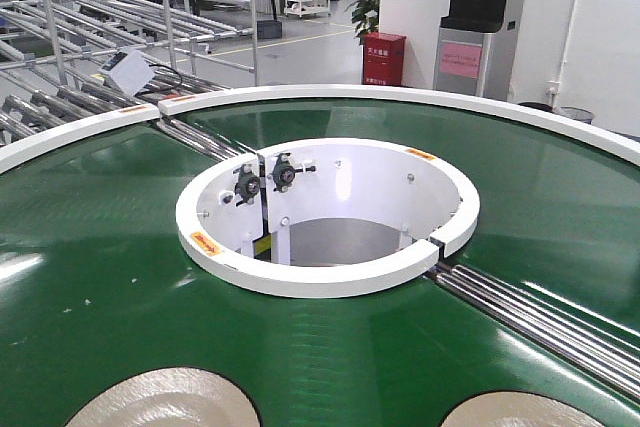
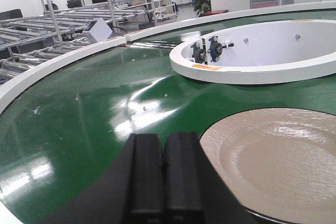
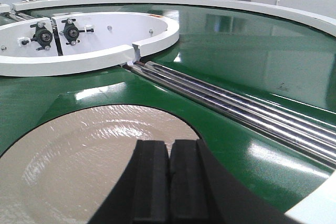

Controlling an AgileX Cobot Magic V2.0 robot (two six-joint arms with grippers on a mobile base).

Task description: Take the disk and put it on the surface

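Jaws clenched on nothing, both sides: the right gripper (image 3: 169, 148) hangs over the near rim of a disk (image 3: 89, 156); the left gripper (image 2: 164, 145) sits just beside a second disk (image 2: 273, 166); both lie flat on the belt (image 2: 79, 119); the surface is not in view. The likely risk: shut fingers skid off the low, glazed rim or scrape the glossy green belt; the disks are beige, round, shallow-dished and faintly ringed.

You see your left gripper (image 2: 164, 148) as matte black: two blocky, flat-faced jaws on a broad, rounded black housing. Your right gripper (image 3: 169, 153) looks the same, with only a thin seam between the jaws.
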